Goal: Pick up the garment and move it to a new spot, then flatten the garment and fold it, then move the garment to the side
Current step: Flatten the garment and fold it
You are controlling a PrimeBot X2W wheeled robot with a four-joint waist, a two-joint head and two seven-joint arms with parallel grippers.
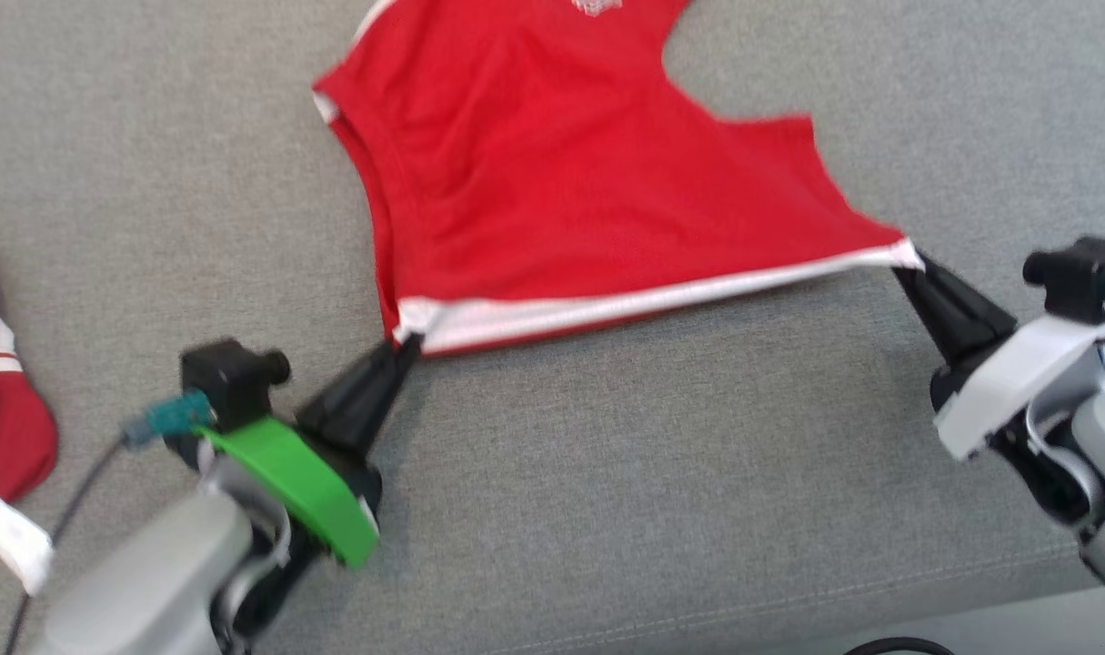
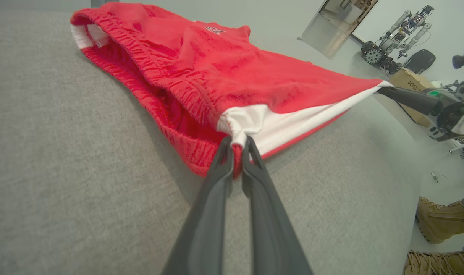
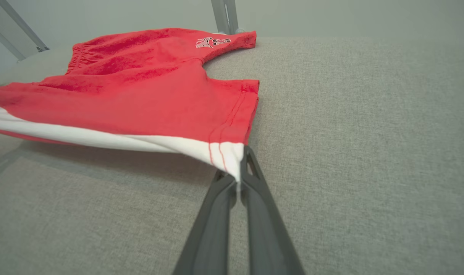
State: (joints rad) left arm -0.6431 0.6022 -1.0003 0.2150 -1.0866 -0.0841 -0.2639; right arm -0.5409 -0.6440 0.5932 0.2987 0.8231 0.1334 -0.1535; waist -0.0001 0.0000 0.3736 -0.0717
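Slip risk at a two-corner pinch

Shorts [image 1: 561, 182] are lying across the middle of the bench [image 1: 652, 473]. Their far part is resting on the grey cover, while the white stripe [image 1: 625, 307] facing the near edge is hanging taut and slightly raised between both grippers. The left gripper [image 1: 411, 342] is clamping the bunched waistband corner. The right gripper [image 1: 909, 261] is closed on the very tip of the hem corner, and it seems to be biting only a sliver of cloth. That thin hold is looking like the weak point: any wider spread of the arms, or a quick lift, is likely pulling the hem free and dropping that side in a heap. Uneven pulling is also risking a skewed lay, with the far leg dragging and wrinkling against the rough cover. A second red garment [image 1: 6, 428] is sitting at the bench's left edge, so a carry in that direction is risking a tangle with it
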